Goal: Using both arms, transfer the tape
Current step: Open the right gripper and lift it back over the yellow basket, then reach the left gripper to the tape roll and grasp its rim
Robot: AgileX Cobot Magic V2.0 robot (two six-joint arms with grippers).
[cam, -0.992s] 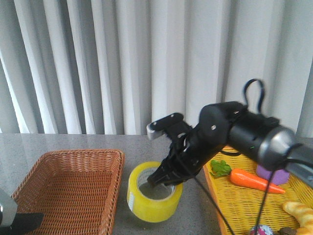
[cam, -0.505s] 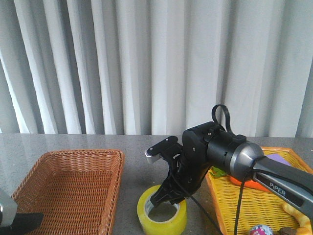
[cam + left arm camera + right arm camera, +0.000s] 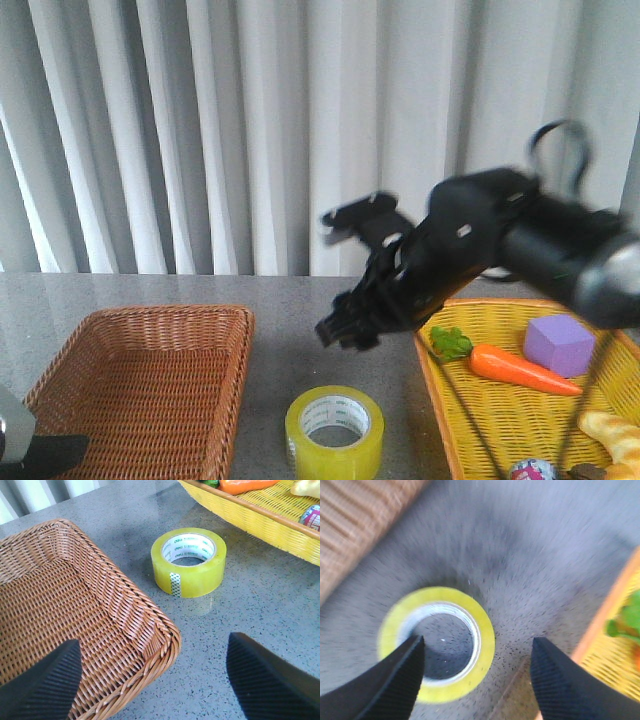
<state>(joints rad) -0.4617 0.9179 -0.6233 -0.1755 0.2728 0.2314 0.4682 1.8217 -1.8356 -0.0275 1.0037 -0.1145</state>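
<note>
The yellow tape roll (image 3: 335,431) lies flat on the grey table between the wicker basket and the yellow tray. It also shows in the left wrist view (image 3: 189,561) and, blurred, in the right wrist view (image 3: 438,643). My right gripper (image 3: 340,333) is open and empty, raised above the tape; in its own view (image 3: 476,680) the fingers stand wide apart. My left gripper (image 3: 152,680) is open and empty, low at the near left, over the basket's corner; only part of it shows in the front view (image 3: 30,452).
A brown wicker basket (image 3: 150,390) sits at the left. A yellow tray (image 3: 520,410) at the right holds a carrot (image 3: 520,369), a purple block (image 3: 562,343) and other toys. A white curtain hangs behind the table.
The right gripper set the tape down on the table, let go of it and rose up and to the right. The left arm has not moved.
</note>
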